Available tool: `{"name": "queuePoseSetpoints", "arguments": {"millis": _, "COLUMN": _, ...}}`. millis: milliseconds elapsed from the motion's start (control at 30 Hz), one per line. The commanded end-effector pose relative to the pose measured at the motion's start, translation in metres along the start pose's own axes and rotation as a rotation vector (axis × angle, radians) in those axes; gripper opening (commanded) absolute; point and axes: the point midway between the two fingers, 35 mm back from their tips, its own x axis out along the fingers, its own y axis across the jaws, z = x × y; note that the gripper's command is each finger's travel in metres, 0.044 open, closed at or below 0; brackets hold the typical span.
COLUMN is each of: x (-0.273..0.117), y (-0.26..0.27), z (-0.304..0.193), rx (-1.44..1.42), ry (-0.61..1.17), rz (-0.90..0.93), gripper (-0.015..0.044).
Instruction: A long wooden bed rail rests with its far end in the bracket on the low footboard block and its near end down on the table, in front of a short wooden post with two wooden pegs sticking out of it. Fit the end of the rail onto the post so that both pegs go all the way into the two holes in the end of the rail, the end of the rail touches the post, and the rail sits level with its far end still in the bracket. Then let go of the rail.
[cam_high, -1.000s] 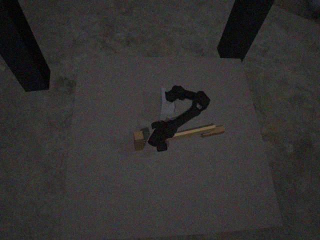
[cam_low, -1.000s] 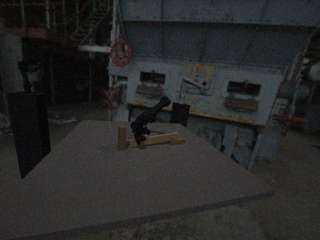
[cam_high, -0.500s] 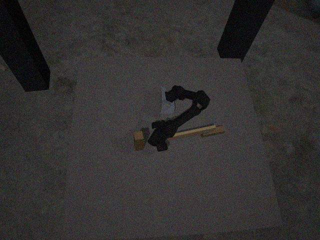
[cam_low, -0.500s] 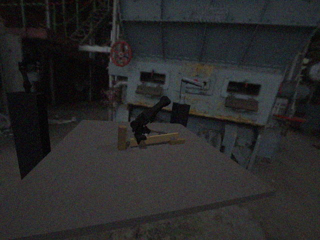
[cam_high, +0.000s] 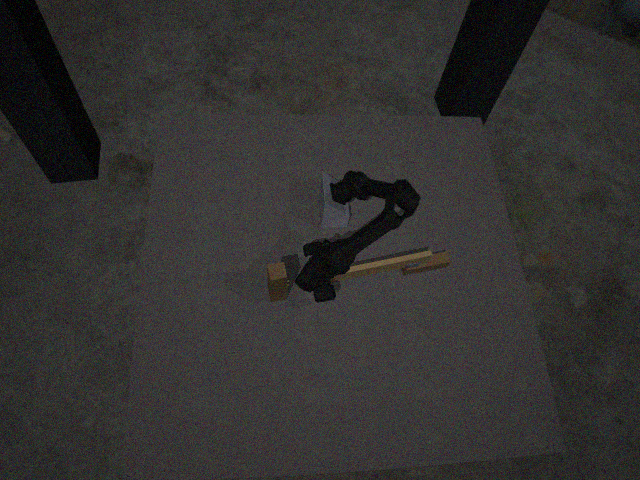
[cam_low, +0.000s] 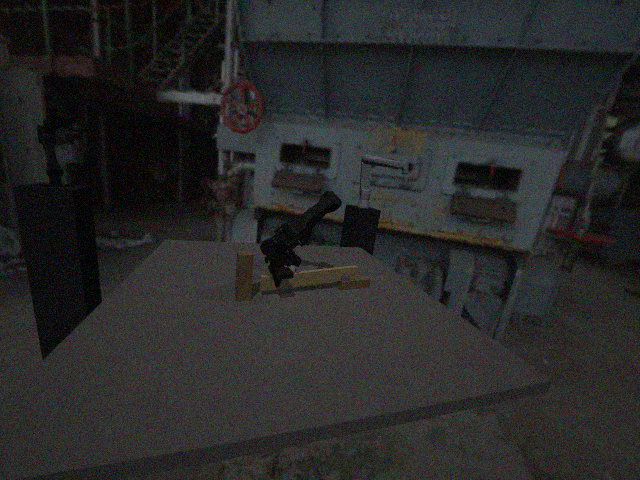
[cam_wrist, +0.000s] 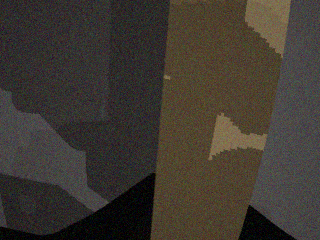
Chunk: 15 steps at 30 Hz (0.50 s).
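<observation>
The rail (cam_high: 392, 261) (cam_low: 320, 276) (cam_wrist: 210, 75) is a long pale wooden board, its far end at the low footboard block (cam_high: 434, 262) (cam_low: 356, 283). It looks slightly tilted, near end lower; whether that end touches the table is unclear. My gripper (cam_high: 315, 279) (cam_low: 281, 281) (cam_wrist: 183, 186) is shut on the rail close to its near end, with dark fingers on both sides in the wrist view. The upright post (cam_high: 277, 284) (cam_low: 244, 276) stands just beyond the near end, with a small gap between. The pegs and holes cannot be made out, and the bracket's hold is unclear.
The arm's base stands on a pale plate (cam_high: 336, 214) behind the rail, and the arm reaches over the rail. The tabletop (cam_high: 330, 372) (cam_low: 330, 361) has dark pillars (cam_high: 62, 118) (cam_high: 480, 67) at its back side in the top view. The scene is dim.
</observation>
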Motion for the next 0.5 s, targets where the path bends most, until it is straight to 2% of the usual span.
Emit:
{"name": "queuePoseSetpoints", "arguments": {"millis": 0, "x": -0.0081, "y": -0.0032, "z": -0.001, "rx": 0.0, "ry": 0.002, "rz": -0.02, "gripper": 0.0}}
{"name": "queuePoseSetpoints", "arguments": {"millis": 467, "x": -0.0151, "y": -0.003, "z": -0.0011, "rx": 0.0, "ry": 0.003, "rz": -0.02, "gripper": 0.0}}
